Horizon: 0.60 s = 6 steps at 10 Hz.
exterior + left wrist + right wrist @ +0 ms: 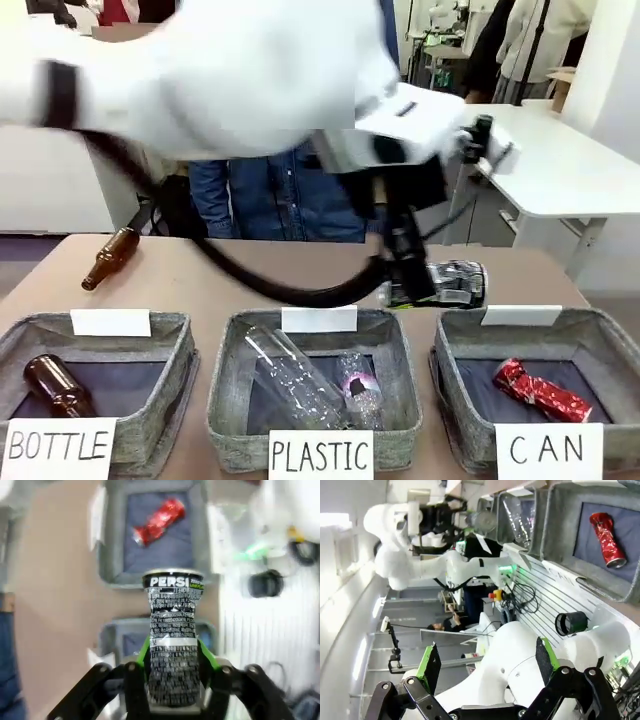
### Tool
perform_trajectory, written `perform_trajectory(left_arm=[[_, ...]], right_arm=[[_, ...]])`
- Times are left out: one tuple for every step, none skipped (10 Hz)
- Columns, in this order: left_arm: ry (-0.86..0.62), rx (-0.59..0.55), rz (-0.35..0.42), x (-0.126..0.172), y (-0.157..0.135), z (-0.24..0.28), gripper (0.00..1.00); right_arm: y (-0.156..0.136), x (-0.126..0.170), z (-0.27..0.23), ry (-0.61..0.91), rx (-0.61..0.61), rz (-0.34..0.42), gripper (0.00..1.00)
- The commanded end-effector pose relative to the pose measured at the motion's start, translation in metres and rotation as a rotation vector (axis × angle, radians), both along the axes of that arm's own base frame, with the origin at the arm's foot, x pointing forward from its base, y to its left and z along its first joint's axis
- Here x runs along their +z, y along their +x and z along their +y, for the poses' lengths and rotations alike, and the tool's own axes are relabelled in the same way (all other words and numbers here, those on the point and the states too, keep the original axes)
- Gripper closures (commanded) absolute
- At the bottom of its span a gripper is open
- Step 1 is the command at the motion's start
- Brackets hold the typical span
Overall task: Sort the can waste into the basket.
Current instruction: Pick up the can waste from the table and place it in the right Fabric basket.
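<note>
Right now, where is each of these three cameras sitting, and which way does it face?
Front: fixed on the robot's side, looking across the table at a person; the left arm crosses, left pincer shut on the silver can.
Left wrist: on that arm, looking along its pincer past the silver can toward the CAN basket.
Right wrist: on the other arm, rolled sideways, seeing the left arm and baskets; open right pincer at the bottom.
Shared: all three show the red can in that basket.

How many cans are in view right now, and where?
2. The red can lies in the CAN basket. The silver can is clamped in the left gripper, near that basket's far side. No others visible.
</note>
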<state>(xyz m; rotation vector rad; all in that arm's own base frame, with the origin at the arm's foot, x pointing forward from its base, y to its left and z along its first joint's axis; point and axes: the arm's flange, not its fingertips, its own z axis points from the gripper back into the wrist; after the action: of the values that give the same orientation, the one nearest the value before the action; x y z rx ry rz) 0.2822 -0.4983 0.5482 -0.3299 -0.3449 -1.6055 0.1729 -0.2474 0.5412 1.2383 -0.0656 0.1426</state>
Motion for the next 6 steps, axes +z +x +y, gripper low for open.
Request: perform_trajectory(left_arm=[[0.030, 0.040, 0.121, -0.007, 0.028, -0.102, 0.62], [0.018, 0.036, 0.174, -0.025, 0.033, -0.128, 0.62], [0.017, 0.063, 0.138, -0.043, 0.034, -0.151, 0.62], [0.033, 0.066, 0.107, -0.052, 0.041, -0.157, 0.62], [0.029, 0.054, 0.134, -0.060, 0.027, -0.110, 0.62], [0.029, 0.054, 0.134, -0.060, 0.027, -0.110, 0.62]], right_arm=[[0.031, 0.005, 0.024, -0.028, 0.056, 0.044, 0.00], [0.031, 0.005, 0.024, -0.028, 0.056, 0.044, 0.00], [0.031, 0.005, 0.024, -0.028, 0.056, 0.044, 0.00], [0.031, 0.005, 0.024, -0.028, 0.056, 0.044, 0.00], [0.031, 0.005, 0.024, -0.028, 0.056, 0.044, 0.00], [0.031, 0.005, 0.024, -0.028, 0.056, 0.044, 0.00]])
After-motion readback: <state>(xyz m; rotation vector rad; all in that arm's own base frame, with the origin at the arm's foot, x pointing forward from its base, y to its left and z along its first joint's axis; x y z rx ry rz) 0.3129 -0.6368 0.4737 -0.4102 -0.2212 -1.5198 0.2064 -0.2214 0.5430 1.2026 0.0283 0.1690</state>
